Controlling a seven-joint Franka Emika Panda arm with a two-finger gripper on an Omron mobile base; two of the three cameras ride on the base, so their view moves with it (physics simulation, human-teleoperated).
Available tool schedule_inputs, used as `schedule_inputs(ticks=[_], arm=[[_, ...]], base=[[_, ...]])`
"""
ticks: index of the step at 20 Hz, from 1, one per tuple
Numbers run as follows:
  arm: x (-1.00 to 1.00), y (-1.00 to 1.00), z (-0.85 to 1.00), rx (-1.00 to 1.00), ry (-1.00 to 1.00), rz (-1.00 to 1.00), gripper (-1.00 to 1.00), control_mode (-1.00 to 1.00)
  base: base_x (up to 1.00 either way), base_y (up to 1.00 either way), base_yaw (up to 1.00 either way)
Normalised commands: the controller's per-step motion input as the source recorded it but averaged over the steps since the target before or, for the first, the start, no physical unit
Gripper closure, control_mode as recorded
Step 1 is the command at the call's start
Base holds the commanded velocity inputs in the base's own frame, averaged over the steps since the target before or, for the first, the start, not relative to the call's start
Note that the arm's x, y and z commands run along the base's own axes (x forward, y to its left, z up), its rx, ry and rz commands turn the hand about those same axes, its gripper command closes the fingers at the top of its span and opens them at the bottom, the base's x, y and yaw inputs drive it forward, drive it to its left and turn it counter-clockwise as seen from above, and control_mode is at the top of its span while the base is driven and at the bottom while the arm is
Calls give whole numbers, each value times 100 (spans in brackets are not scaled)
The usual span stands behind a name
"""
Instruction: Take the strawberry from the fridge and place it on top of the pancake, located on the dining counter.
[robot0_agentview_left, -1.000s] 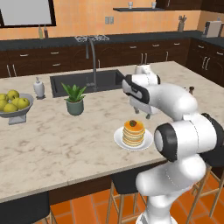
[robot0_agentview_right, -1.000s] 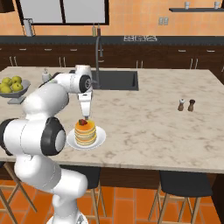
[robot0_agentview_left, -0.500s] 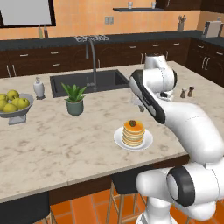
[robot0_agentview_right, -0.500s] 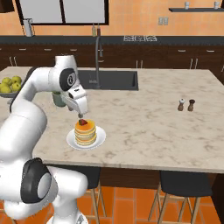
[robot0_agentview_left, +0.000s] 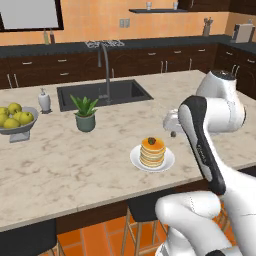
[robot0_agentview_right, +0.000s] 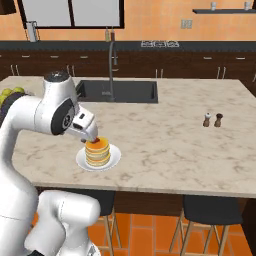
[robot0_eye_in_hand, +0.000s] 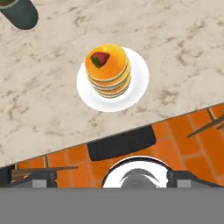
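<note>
Gripper (robot0_agentview_right: 91, 136) pulled back above and just beside the pancake (robot0_eye_in_hand: 107, 70), toward the near counter edge; grips nothing, jaw gap impossible to judge, fingertips barely visible at the bottom of the hand view. Dark stool seat (robot0_eye_in_hand: 121, 144) below the counter edge, over orange floor tiles. Strawberry (robot0_eye_in_hand: 100, 59) lying on the orange top of the pancake stack, off-centre, free of the gripper; also seen as a dark-red dot on the stack (robot0_agentview_left: 151, 141). Pancake on round white plate (robot0_eye_in_hand: 138, 76), plate flat on the dining counter (robot0_agentview_left: 65, 160) near its front edge.

Further back on the counter: small potted plant (robot0_agentview_left: 85, 114) left of the plate, well apart from it. Bowl of yellow-green fruit (robot0_agentview_left: 14, 120) at far left. White soap dispenser (robot0_agentview_left: 44, 100) beside the dark sink (robot0_agentview_left: 102, 94), faucet (robot0_agentview_left: 104, 65) arching over it. 2 small shakers (robot0_agentview_right: 213, 120) standing on the right part of the counter, well apart from the plate.

Beyond: dark cabinets (robot0_agentview_right: 165, 67) along the back wall, orange wall above, stove grates (robot0_agentview_left: 104, 44) on the back counter.
</note>
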Motion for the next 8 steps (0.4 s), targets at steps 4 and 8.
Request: schedule_inputs(ticks=[4, 8], arm=[[-82, 64, 0, -31, -19, 21, -100, -100], [6, 99, 0, -37, 28, 5, -100, -100]], base=[[0, 0, 0], [0, 0, 0]])
